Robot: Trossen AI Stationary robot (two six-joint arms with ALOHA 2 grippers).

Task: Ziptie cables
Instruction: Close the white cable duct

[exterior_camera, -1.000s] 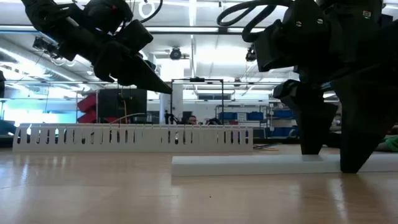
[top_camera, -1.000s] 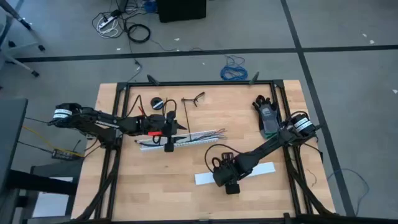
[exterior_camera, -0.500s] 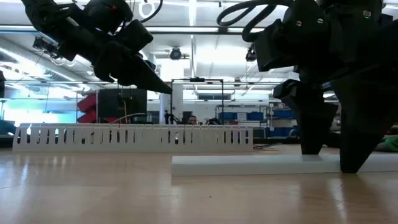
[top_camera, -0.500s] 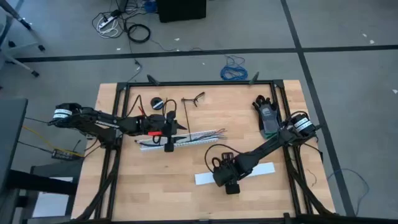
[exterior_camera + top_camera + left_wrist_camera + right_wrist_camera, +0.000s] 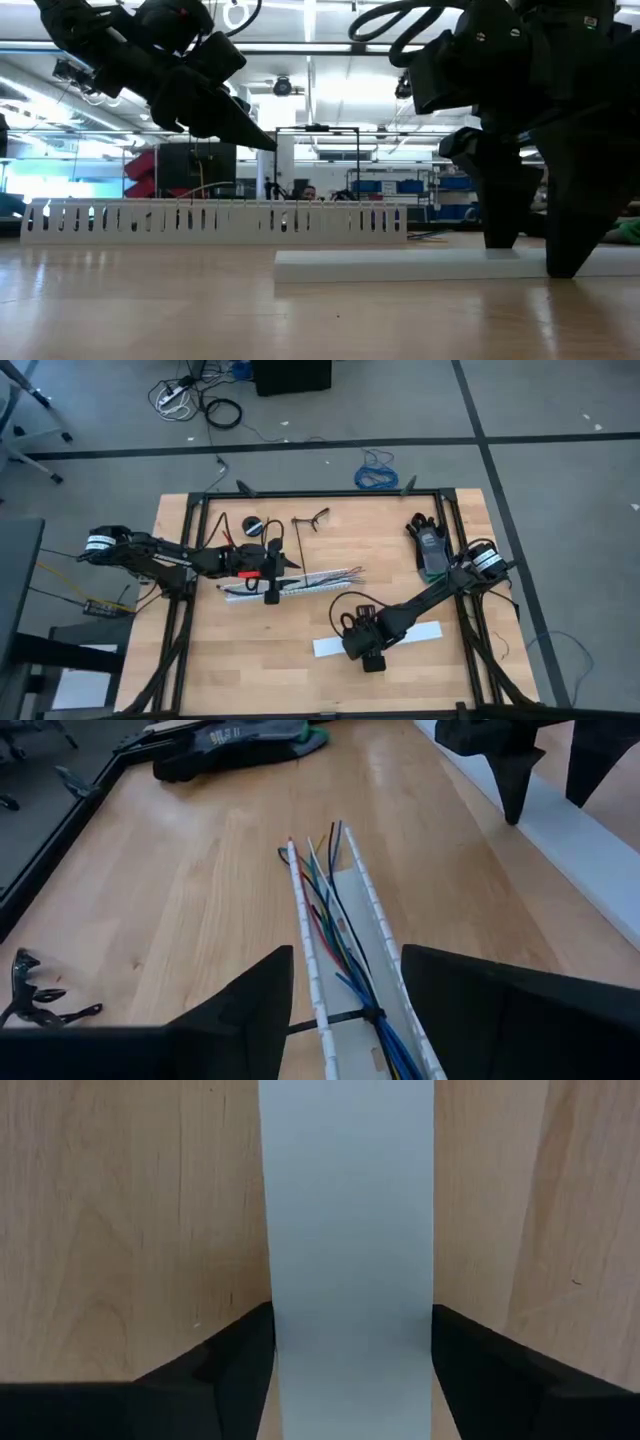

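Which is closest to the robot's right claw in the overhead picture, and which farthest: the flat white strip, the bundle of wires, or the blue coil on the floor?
From the right gripper, open:
1. Flat white strip, which it straddles, at the table's near side.
2. Cables, mid-table in the slotted strip.
3. Blue coil, on the floor past the far edge.

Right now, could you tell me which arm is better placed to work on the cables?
Left. Its end effector is open, straddling the slotted strip holding the cables. The right end effector is open astride the flat white strip, apart from them.
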